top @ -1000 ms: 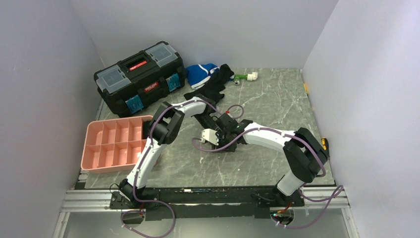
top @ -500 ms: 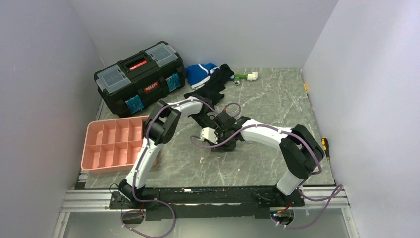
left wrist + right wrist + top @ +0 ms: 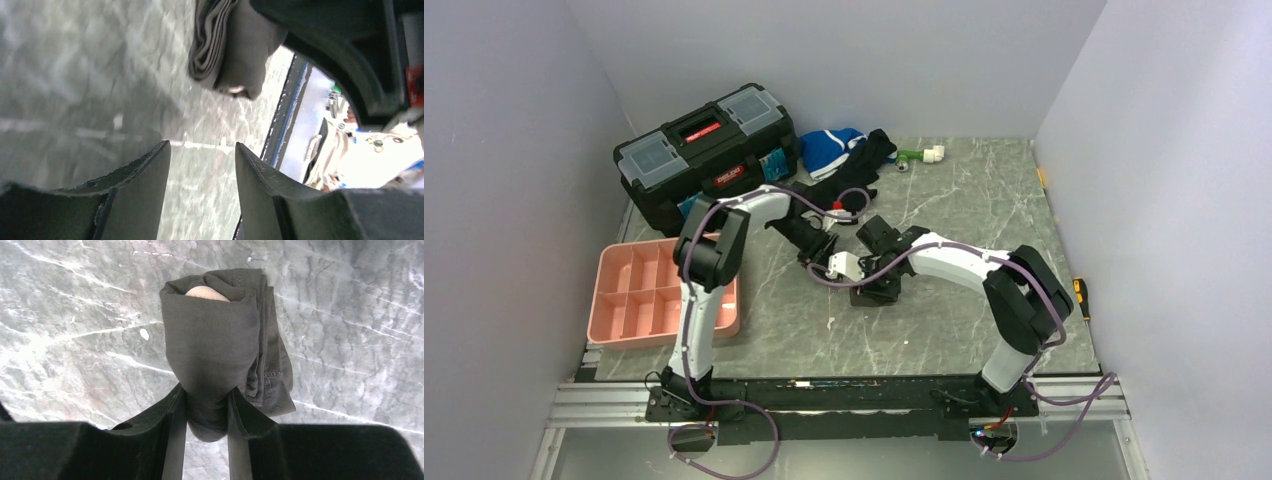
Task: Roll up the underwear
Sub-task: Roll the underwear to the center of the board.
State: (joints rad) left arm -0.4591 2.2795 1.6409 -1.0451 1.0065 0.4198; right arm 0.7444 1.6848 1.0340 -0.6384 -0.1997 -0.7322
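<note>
Pink divider tray (image 3: 629, 300) sits on the left, with the toolbox (image 3: 704, 150) behind it shut. The rolled underwear (image 3: 215, 340) lies on the table (image 3: 964, 200), long axis pointing straight away from the right gripper (image 3: 206, 396), which is pinching its near end. Beige peeks out at the far end. The left gripper (image 3: 202, 147) is spread apart.

Quick count: two arms (image 3: 692, 310) (image 3: 964, 262), one toolbox (image 3: 704, 150), one pink tray (image 3: 629, 292), one rolled underwear (image 3: 215, 340), one blue-and-white garment (image 3: 829, 148), one black garment (image 3: 864, 167), one green-and-white thing (image 3: 921, 155).

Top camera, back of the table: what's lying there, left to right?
toolbox → blue-and-white garment → black garment → green-and-white fitting
</note>
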